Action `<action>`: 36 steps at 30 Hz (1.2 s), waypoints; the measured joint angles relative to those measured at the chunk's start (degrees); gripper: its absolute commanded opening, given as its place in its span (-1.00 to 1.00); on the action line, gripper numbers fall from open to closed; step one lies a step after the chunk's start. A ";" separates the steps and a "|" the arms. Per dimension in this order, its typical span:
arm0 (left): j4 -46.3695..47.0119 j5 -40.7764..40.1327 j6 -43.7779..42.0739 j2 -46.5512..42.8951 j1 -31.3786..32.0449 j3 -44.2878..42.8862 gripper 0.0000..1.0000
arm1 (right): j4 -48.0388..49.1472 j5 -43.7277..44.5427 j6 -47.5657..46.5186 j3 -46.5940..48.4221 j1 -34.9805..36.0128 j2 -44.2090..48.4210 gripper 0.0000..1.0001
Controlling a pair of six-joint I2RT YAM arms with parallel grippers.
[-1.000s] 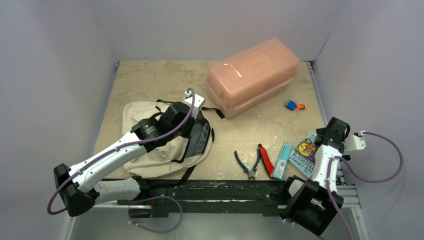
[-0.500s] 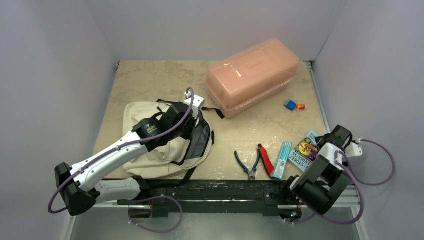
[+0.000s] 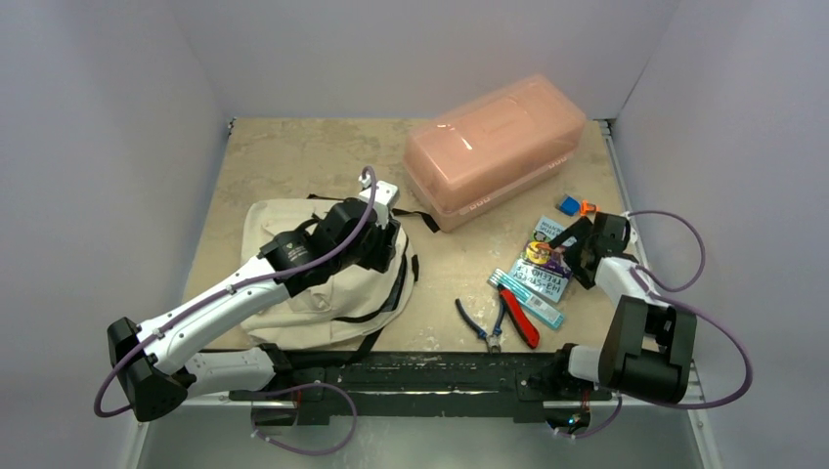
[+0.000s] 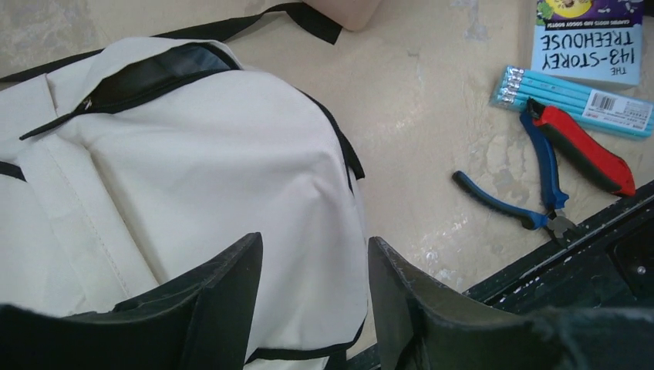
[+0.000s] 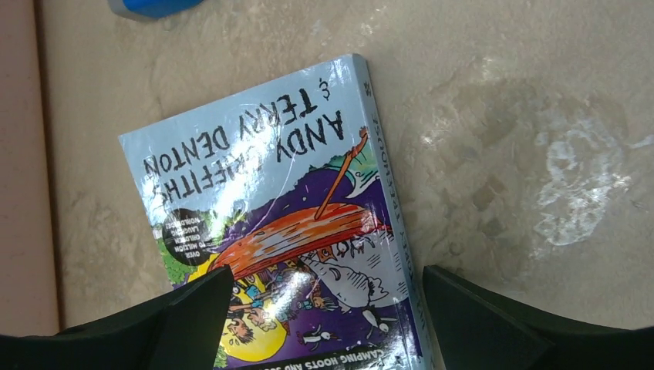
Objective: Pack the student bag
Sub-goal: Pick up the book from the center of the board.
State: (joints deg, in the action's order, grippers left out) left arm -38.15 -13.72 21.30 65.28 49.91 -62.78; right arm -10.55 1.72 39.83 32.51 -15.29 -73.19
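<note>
The student bag (image 3: 313, 283) lies flat at the front left, cream fabric with black trim. Its zip (image 4: 139, 77) is partly open in the left wrist view. My left gripper (image 3: 384, 249) hovers over the bag's right side, open (image 4: 312, 243), with cream fabric below the gap and nothing held. My right gripper (image 3: 567, 242) is open and low over a paperback book (image 3: 543, 262). In the right wrist view its jaws (image 5: 328, 274) span the book's cover (image 5: 285, 231) and spine edge. A pack of blue pencils (image 3: 528, 298) lies against the book's near side.
Blue-handled pliers (image 3: 479, 322) and a red-handled cutter (image 3: 518, 318) lie near the front rail (image 3: 420, 366). The translucent pink box (image 3: 494, 147) stands at the back. A small blue and orange item (image 3: 572, 205) sits right of it, near the right gripper.
My left gripper has opened and let go of the bag fabric, which has dropped flat. My right arm swung in from the right edge; the book and pencils now lie further left.
</note>
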 measured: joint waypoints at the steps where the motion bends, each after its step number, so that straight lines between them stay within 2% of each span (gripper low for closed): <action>1: 0.46 -0.02 0.20 0.00 0.04 0.00 0.13 | -0.15 -0.66 -0.22 0.42 0.33 -0.42 0.95; 5: 3.10 -0.52 0.17 0.98 1.99 -1.01 0.21 | -0.39 -1.40 -2.32 1.60 0.26 -0.66 0.98; 9: 8.90 0.61 -0.57 6.88 5.55 -4.87 0.23 | -0.55 -1.49 -5.40 2.51 0.26 -0.68 0.98; 13: 17.51 4.59 -1.75 17.75 8.70 -9.44 0.24 | -0.57 -1.99 -6.75 2.51 0.26 -0.68 0.97; 16: 22.45 7.52 -2.86 27.32 11.06 -13.66 0.23 | -0.50 -2.75 -7.39 2.19 0.26 -0.55 0.84; 19: 25.24 9.22 -3.04 38.53 13.40 -21.07 0.19 | -0.52 -3.28 -7.54 1.25 0.26 -0.22 0.83; 23: 25.68 10.21 -2.78 53.20 15.21 -34.12 0.17 | -0.66 -4.13 -7.54 0.61 0.26 -0.20 0.83; 27: 22.93 9.64 -1.11 63.43 15.41 -44.19 0.18 | -0.70 -4.31 -7.54 0.46 0.26 0.46 0.82; 36: 18.73 4.83 3.43 70.97 14.80 -51.41 0.23 | -0.74 -4.44 -7.54 -0.24 0.26 2.36 0.82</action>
State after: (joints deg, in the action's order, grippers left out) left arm -19.42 -8.88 24.73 136.25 64.71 -114.19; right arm -11.29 -2.72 32.29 32.27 -15.03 -70.83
